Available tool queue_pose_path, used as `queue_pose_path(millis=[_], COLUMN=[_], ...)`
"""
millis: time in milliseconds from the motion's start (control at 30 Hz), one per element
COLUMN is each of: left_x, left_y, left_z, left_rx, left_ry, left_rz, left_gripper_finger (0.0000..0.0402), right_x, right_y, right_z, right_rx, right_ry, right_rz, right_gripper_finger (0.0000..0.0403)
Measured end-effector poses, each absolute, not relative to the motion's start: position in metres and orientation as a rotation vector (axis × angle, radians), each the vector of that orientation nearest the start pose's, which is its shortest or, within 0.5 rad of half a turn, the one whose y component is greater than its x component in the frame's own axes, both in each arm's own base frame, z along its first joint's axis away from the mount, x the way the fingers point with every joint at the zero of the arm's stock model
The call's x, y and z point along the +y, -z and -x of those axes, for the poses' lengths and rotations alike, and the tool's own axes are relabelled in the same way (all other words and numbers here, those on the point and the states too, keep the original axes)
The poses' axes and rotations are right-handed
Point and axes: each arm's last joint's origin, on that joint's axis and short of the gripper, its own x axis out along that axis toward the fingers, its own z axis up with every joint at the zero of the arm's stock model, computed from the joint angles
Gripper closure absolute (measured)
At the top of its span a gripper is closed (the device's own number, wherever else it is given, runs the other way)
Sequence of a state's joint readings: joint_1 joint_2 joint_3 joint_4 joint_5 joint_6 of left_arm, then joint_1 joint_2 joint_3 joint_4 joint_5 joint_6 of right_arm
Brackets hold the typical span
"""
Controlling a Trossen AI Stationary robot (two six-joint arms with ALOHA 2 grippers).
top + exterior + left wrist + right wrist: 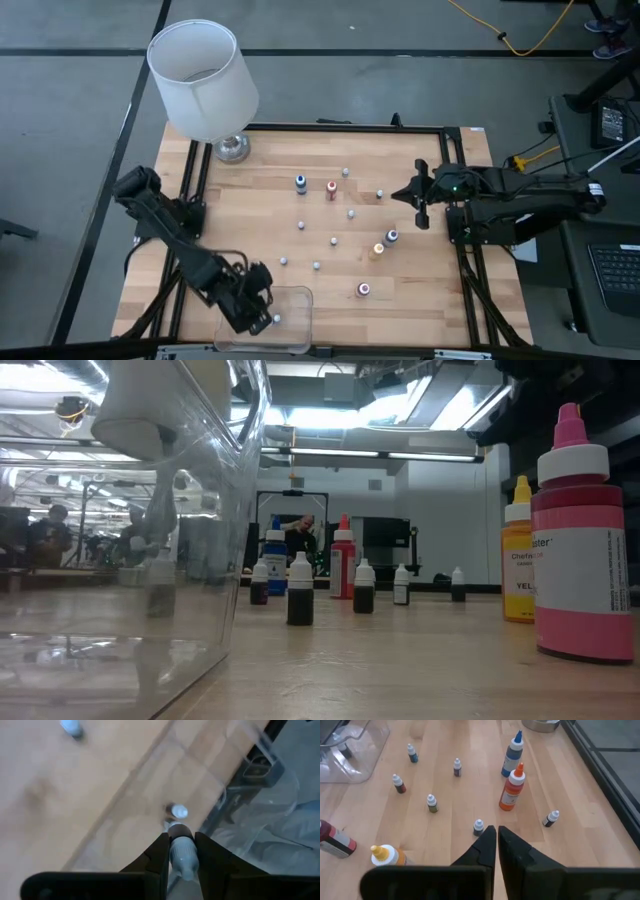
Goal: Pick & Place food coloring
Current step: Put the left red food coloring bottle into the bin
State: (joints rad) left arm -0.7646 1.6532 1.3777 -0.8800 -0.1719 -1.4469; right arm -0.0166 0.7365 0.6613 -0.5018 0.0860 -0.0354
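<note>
A white-shaded lamp [203, 80] stands at a far corner of the wooden surface [430, 310]; a yellow cable [520, 45] crosses the floor beyond.

A pale wooden slatted table [330, 290] with a black frame carries a white-shaded lamp [203, 80] far left, a clear plastic bin [295, 318] near left, and blue [301, 184], red [332, 190], yellow [377, 250] and pink [364, 290] white-labelled bottles.
</note>
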Motion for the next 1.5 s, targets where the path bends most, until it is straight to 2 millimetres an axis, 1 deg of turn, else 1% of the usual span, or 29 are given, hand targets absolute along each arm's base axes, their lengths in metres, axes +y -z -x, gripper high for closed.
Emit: queue_pose_path(millis=[133,300,533,700,933,1000,1200,1367,1500], left_x=[-0.242,-0.254,-0.261,-0.26,-0.253,-0.253,-0.258,-0.258,-0.261], left_y=[-0.253,-0.235,-0.217,-0.212,-0.212,-0.209,-0.2,-0.199,-0.189], left_z=[-0.245,-0.244,-0.247,-0.251,-0.258,-0.261,-0.265,-0.266,-0.267], left_rx=[1.151,1.172,1.212,1.234,1.21,1.211,1.214,1.198,1.228], left_ry=[-0.343,-0.399,-0.494,-0.514,-0.542,-0.551,-0.538,-0.549,-0.557], left_rz=[0.781,0.791,0.848,0.872,0.895,0.895,0.907,0.911,0.898], left_gripper_finger=[0.0334,0.0334,0.0334,0.0334,0.0334,0.0334,0.0334,0.0334,0.0334], right_x=[-0.005,-0.005,-0.005,-0.005,-0.005,-0.005,-0.005,-0.005,-0.005], right_y=[-0.268,-0.266,-0.266,-0.266,-0.266,-0.266,-0.266,-0.266,-0.266], right_z=[-0.157,-0.158,-0.159,-0.159,-0.159,-0.159,-0.159,-0.159,-0.159], right_rx=[0.592,0.603,0.605,0.605,0.605,0.605,0.605,0.605,0.605], right_ry=[0.087,0.079,0.072,0.072,0.071,0.071,0.071,0.07,0.07], right_rz=[0.061,0.075,0.073,0.074,0.073,0.073,0.073,0.076,0.077], right_gripper_finger=[0.038,0.0379,0.0379,0.0379,0.0379,0.0379,0.0379,0.0379,0.0379])
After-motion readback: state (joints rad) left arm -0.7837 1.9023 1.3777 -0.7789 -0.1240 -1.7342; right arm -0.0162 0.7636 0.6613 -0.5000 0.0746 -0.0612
